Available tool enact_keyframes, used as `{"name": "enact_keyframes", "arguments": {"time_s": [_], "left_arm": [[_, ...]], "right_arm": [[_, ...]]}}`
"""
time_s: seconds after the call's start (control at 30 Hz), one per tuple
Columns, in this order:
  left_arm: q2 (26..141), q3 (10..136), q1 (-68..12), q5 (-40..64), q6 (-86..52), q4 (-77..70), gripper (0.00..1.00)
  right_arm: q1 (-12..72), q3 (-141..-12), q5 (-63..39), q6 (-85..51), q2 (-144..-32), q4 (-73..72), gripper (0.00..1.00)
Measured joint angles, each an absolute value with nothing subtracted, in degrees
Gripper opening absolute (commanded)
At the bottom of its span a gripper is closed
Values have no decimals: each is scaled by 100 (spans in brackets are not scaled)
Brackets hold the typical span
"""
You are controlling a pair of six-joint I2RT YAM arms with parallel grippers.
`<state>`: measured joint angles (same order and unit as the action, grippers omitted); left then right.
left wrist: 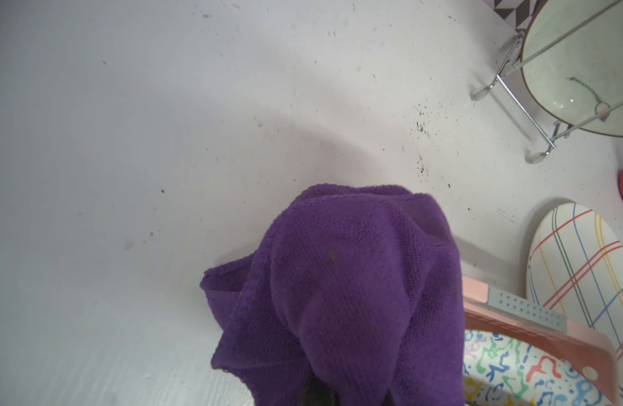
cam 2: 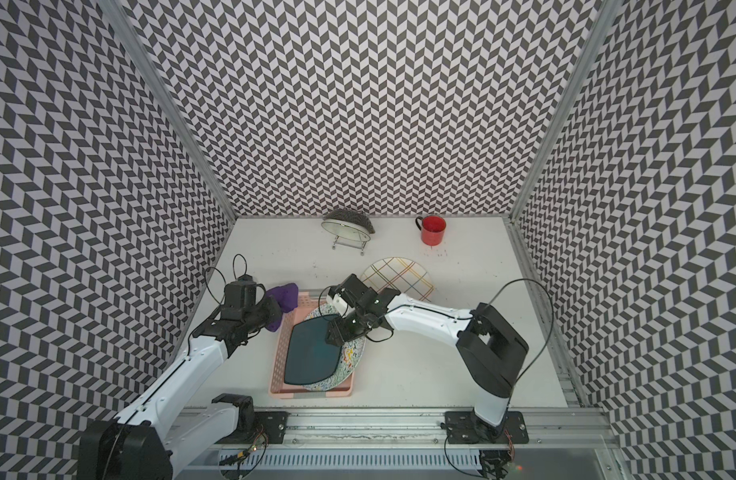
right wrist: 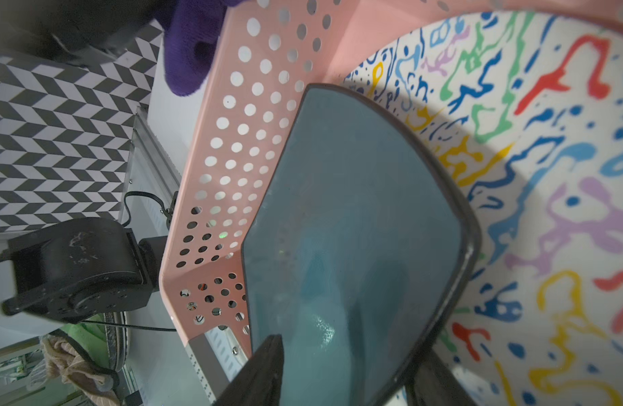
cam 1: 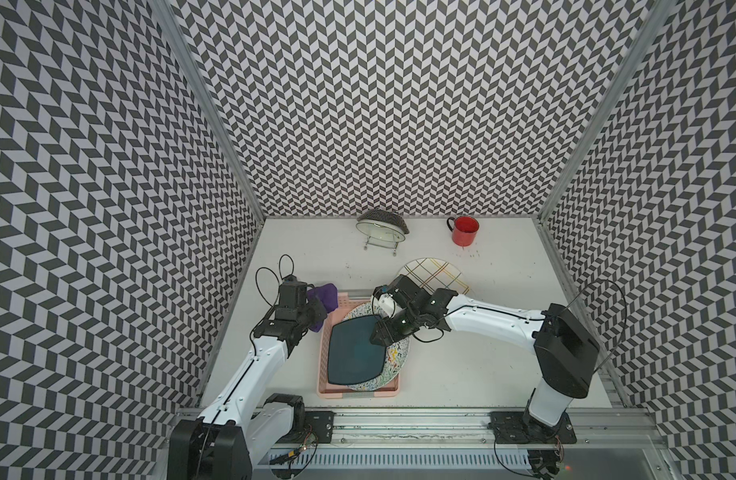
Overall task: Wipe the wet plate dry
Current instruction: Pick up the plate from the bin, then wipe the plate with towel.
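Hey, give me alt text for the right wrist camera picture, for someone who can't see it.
The right gripper, jaws open, straddles the edge of a dark teal plate, which lies on a squiggle-patterned plate inside a pink perforated tray. A purple cloth shows beyond the tray's wall.

- No word, label, brand or number could be read in any of the views.
- The patterned plate (right wrist: pixel 556 211) carried coloured squiggles that looked like script but formed no letters.
- The bowl (left wrist: pixel 567 70) in the wire rack (left wrist: pixel 524 109) bore a small thin mark inside, possibly a drawing rather than writing; it was too small to read.
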<state>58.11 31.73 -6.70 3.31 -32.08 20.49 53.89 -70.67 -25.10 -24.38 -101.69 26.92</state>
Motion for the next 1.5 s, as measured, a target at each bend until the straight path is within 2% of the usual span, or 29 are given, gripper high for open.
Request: {"name": "enact_keyframes", "arguments": {"time_s": [0.17,0.33,0.53,0.93,1.1,1.37,1.5], "left_arm": [[5916,2886,-598,808,-3336,1321,0],[5964,2805,-580,1033,-3422,996,0],[5948,2934,-580,1133,-3439,1048,0],[5140,5223,-639,1168,-3389,1739,0],[5057,5347,-1074,1404,-3155,1796,0],[5306,5111,-2469,1767,-2541,1826,0],[5500,5048,-2617,1809,-2423,1745,0]], "right_arm": [[5356,-7203,-2954,-2231,-10593,2434,47],[5179,-7306,-3129,-2250,-10816,2405,23],[4801,-7332,-3538,-2738,-10779,2373,0],[4174,-7301,-3387,-3284,-10621,1925,0],[3955,-7255,-3378,-3798,-10110,1568,0],[3647,-7255,-3391,-4727,-9181,351,0],[3579,-7251,-3358,-5078,-9015,-174,0]]}}
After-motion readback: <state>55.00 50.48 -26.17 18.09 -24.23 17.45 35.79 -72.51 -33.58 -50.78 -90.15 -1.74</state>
